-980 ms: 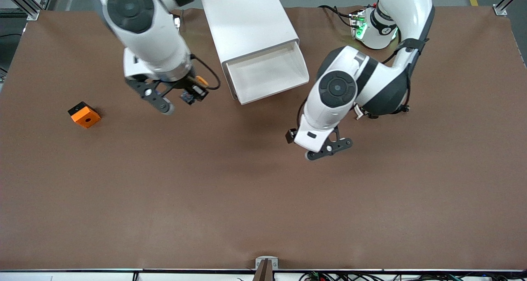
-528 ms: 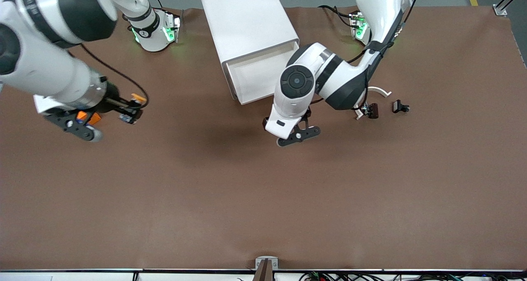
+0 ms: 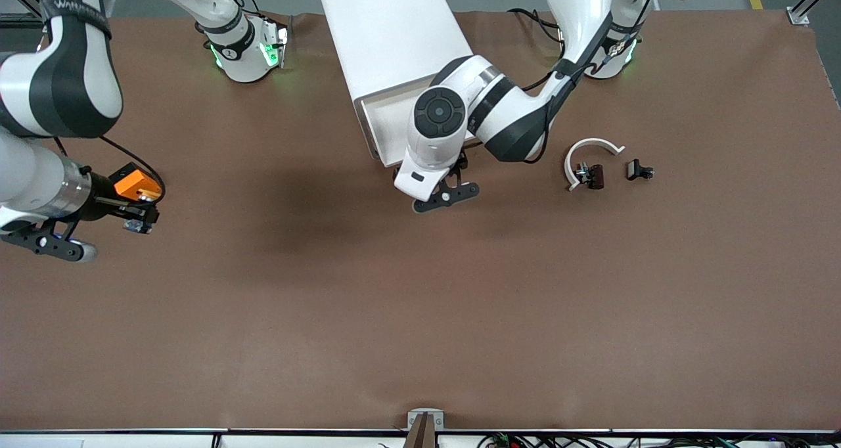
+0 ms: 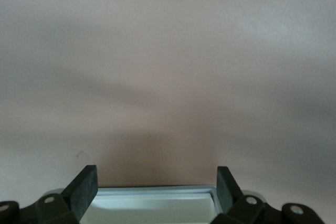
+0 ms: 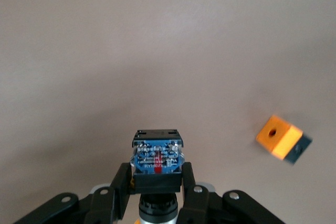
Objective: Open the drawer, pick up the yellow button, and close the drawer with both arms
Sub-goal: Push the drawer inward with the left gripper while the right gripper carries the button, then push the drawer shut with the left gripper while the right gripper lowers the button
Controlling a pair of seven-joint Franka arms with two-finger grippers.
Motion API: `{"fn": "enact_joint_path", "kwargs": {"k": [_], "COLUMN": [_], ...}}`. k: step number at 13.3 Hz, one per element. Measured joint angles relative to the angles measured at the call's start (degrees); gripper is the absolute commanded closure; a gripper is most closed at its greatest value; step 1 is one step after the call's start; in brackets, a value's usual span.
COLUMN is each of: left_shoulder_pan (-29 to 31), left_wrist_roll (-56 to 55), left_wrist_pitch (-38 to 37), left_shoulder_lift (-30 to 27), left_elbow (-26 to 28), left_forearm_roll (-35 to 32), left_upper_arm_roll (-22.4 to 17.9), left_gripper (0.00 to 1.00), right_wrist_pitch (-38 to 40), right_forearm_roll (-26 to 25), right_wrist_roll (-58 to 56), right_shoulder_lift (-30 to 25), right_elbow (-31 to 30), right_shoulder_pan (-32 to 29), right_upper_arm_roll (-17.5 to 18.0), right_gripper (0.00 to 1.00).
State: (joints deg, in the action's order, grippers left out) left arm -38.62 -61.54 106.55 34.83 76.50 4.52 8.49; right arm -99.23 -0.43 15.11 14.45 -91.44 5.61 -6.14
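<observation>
Right claw (image 5: 156,190) gripping button (image 5: 157,157)

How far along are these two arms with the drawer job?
Two steps look done: the drawer is open, and the button is out, clamped in the right gripper above the mat near the orange block. In hand: the left gripper, jaws apart, hangs at the drawer's front edge. Left to do: pushing the drawer shut.
</observation>
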Motion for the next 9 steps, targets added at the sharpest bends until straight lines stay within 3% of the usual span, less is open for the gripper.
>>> {"fn": "enact_joint_path", "kwargs": {"k": [9], "left_shoulder_pan": [-3.64], "left_wrist_roll": [-4.56], "left_wrist_pitch": [0.14], "left_shoulder_lift": [0.28], "left_elbow": [1.60], "left_forearm_roll": [0.33], "left_upper_arm_roll": [0.22], "left_gripper": [0.00], "right_wrist_pitch": [-27.39], "right_forearm_roll": [-1.08], "right_wrist_roll": [-13.40], "right_shoulder_lift": [-0.67], "right_elbow": [-20.52], "right_shoulder_pan": [-7.78], "right_upper_arm_roll": [0.06], "right_gripper": [1.00]}}
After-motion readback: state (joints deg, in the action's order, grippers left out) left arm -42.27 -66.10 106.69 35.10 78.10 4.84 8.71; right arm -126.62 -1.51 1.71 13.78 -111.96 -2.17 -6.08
